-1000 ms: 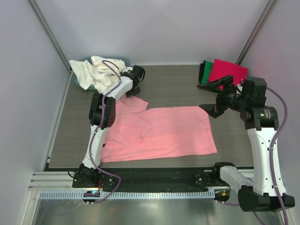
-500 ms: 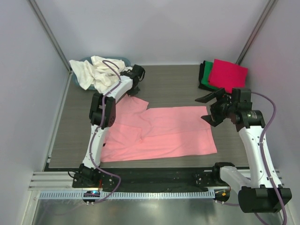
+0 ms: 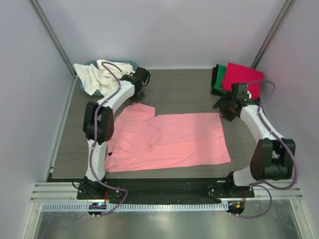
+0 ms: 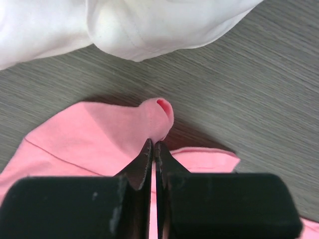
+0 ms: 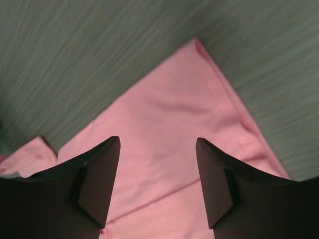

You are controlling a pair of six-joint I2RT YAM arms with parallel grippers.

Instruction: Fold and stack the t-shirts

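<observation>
A salmon pink t-shirt (image 3: 169, 139) lies spread flat across the middle of the table. My left gripper (image 3: 137, 96) is shut on a pinch of its far left corner, seen as a raised pink fold (image 4: 149, 119) between the closed fingertips. My right gripper (image 3: 224, 110) is open and hovers over the shirt's far right corner (image 5: 199, 55), jaws wide apart above the pink cloth. Crumpled cream white shirts (image 3: 97, 75) lie in a heap at the back left and show at the top of the left wrist view (image 4: 139, 25). A folded magenta red shirt (image 3: 241, 77) lies on a green one (image 3: 218, 79) at the back right.
A teal-blue tub (image 3: 130, 63) sits under the cream heap at the back left. Grey walls and slanted metal posts (image 3: 52, 37) close the table on three sides. The black rail (image 3: 164, 186) with the arm bases runs along the near edge.
My right arm has swung down, from high near the folded stack to just over the pink shirt's far right corner. My left gripper has shifted slightly left at the far left corner.
</observation>
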